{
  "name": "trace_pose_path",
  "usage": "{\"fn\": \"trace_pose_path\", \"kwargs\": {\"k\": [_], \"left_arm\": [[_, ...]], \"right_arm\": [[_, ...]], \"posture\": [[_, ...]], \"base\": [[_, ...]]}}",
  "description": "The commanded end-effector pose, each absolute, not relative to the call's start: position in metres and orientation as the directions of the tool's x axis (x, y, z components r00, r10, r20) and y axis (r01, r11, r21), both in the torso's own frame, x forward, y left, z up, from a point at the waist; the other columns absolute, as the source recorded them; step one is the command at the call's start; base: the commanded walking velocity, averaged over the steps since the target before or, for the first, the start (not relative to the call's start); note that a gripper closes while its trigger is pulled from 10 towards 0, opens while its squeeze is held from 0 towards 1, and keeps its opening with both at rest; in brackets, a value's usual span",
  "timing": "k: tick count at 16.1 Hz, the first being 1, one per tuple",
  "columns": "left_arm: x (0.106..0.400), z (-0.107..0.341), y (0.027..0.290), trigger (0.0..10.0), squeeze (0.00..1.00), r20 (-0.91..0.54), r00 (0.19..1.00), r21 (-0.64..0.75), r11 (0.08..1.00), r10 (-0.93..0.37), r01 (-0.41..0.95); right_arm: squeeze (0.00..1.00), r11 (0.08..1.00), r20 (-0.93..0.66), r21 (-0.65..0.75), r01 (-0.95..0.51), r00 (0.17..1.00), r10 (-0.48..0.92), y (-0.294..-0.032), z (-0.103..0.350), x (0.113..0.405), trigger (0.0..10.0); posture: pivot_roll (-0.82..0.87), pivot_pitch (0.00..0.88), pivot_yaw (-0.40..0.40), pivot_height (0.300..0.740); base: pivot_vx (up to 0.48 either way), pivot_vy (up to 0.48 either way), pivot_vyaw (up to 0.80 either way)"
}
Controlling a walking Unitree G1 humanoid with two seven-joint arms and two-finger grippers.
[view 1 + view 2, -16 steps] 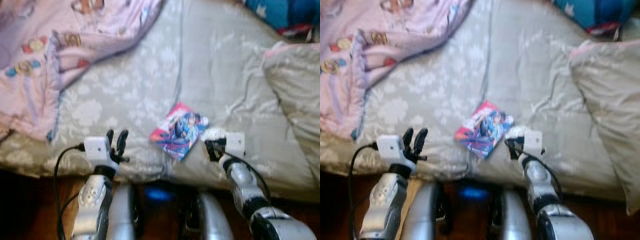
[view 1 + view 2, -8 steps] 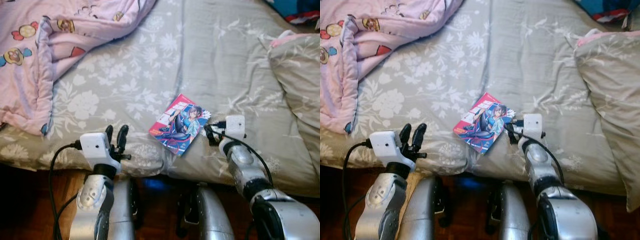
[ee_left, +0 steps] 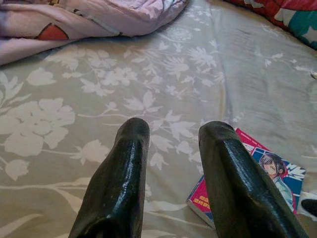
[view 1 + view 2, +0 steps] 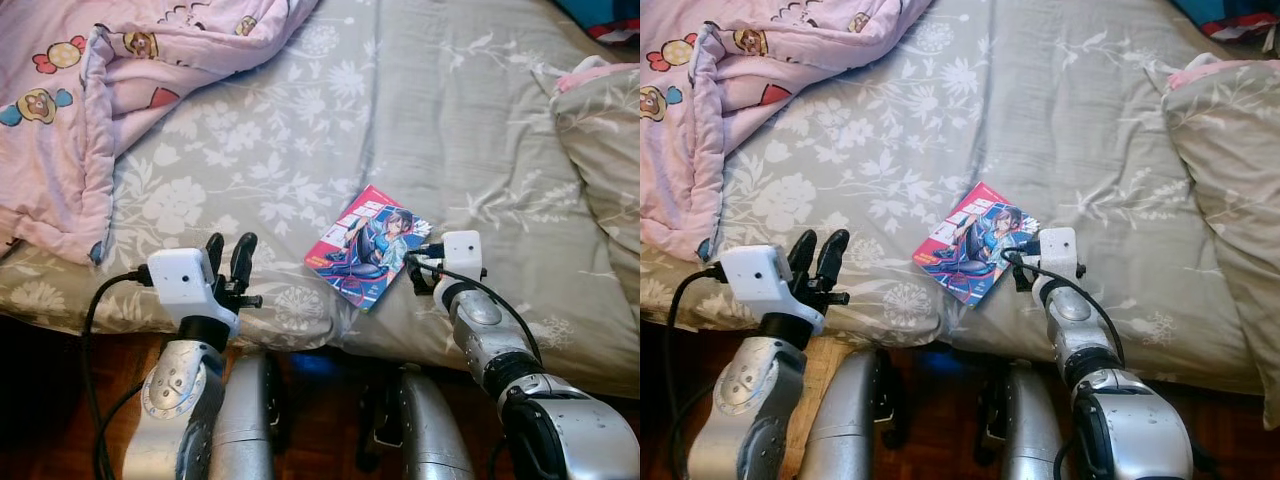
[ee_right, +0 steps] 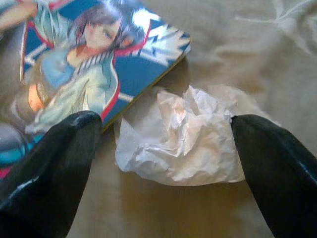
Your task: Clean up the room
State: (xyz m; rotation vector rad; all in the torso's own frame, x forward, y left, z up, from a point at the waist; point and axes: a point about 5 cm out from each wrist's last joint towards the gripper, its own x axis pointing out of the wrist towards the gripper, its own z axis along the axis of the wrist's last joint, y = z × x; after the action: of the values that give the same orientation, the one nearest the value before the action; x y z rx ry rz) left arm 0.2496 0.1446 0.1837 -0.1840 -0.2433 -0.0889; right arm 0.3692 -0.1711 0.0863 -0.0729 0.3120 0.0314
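Upper left of the head views: a rumpled pink blanket with cartoon animals and flowers printed on it, heaped over the grey floral bedspread. Lower left: left gripper raised just over the near edge of the bed, fingers a small gap apart and gripping nothing, pointed across the bedspread. Center: a comic book lying flat at an angle, cover up, showing an anime-style character in blue and white on a red and blue background; white lettering along the upper edge too blurry to read, and some small yellow print on the red corner equally unreadable. Just right of the book: right gripper down at the bedspread, fingers spread wide either side of a crumpled white tissue, not clamped on it. Tissue sitting on the bedspread right beside the book's corner, nearly touching it. Right edge: a pillow in the same grey floral fabric, a bit of pink peeking out at its top. Bottom of frame: dark wooden floor below the bed edge.
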Motion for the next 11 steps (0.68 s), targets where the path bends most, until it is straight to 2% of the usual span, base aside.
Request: {"fn": "trace_pose_path", "kwargs": {"k": [1,2,3,4,11], "left_arm": [[0.2447,0.1787,0.1474,10.0,0.0,0.211,0.976,-0.179,0.979,-0.054,0.093],[0.245,0.1799,0.1452,10.0,0.0,0.213,0.975,-0.179,0.979,-0.06,0.099],[0.2451,0.1805,0.1435,10.0,0.0,0.213,0.975,-0.185,0.978,-0.059,0.1],[0.2459,0.1805,0.1428,10.0,0.0,0.212,0.976,-0.192,0.976,-0.058,0.1],[0.2432,0.1827,0.1481,10.0,0.0,0.189,0.981,-0.214,0.973,-0.048,0.088]], "right_arm": [[0.0,0.995,-0.385,-0.082,-0.048,0.923,0.013,-0.17,0.0686,0.3597,10.0],[0.0,0.996,-0.384,-0.079,-0.046,0.923,0.012,-0.1699,0.0689,0.3599,10.0],[0.0,0.996,-0.384,-0.079,-0.043,0.923,0.01,-0.1705,0.0692,0.3601,1.6],[0.0,0.996,-0.385,-0.081,-0.035,0.923,0.001,-0.172,0.0698,0.3605,0.0],[0.0,0.996,-0.397,-0.092,-0.021,0.918,-0.018,-0.1759,0.0646,0.3567,0.0]], "posture": [[0.34,0.574,-0.036,0.641],[0.34,0.574,-0.036,0.641],[0.34,0.575,-0.034,0.641],[0.34,0.574,-0.032,0.641],[0.32,0.557,-0.017,0.641]], "base": [[0.0,0.0,0.0],[0.0,0.0,0.0],[0.0,0.0,0.0],[0.0,0.0,0.0],[0.0,0.0,0.0]]}}
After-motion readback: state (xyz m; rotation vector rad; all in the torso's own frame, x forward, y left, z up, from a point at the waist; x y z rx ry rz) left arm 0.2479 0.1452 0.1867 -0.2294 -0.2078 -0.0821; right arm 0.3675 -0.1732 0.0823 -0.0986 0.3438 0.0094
